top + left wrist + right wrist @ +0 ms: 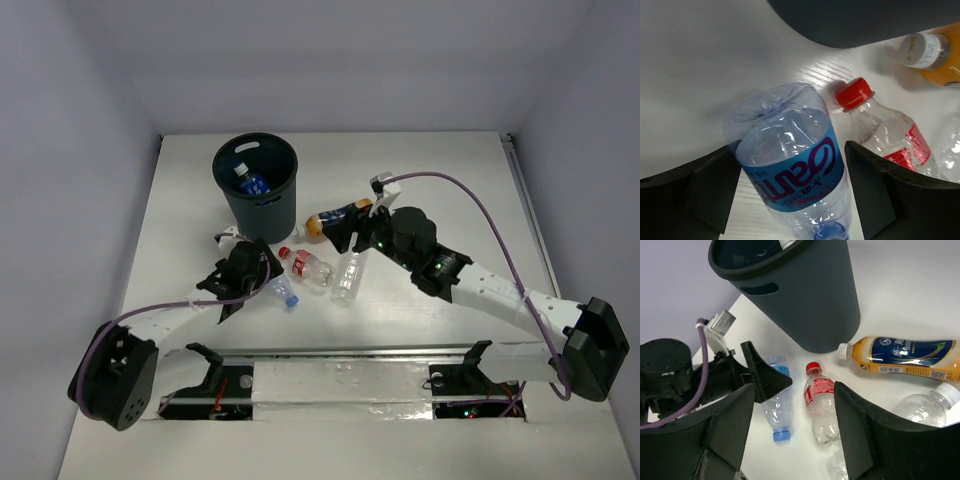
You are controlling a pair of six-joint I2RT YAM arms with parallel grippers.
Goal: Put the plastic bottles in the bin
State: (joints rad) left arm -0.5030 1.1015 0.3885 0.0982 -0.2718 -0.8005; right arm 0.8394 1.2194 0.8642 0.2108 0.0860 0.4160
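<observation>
Lying on the white worktop [440,180] near the black round plastic bin [262,215] are an orange bottle with dark blue label [905,357], a clear red-capped bottle [820,405], a plain clear white-capped bottle [925,407] and a clear blue-labelled bottle [790,170]. The left gripper [795,195] has its jaws apart around the last one; the right gripper [795,430], also apart, hangs over them. Another blue-labelled bottle [250,183] sits inside the bin.

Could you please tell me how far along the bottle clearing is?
Done: one blue-labelled bottle is inside the bin. In hand: the open left gripper straddles the second blue bottle, lying on the table. Left: that one plus the orange bottle, red-capped bottle and white-capped bottle; the right gripper is open, empty.
</observation>
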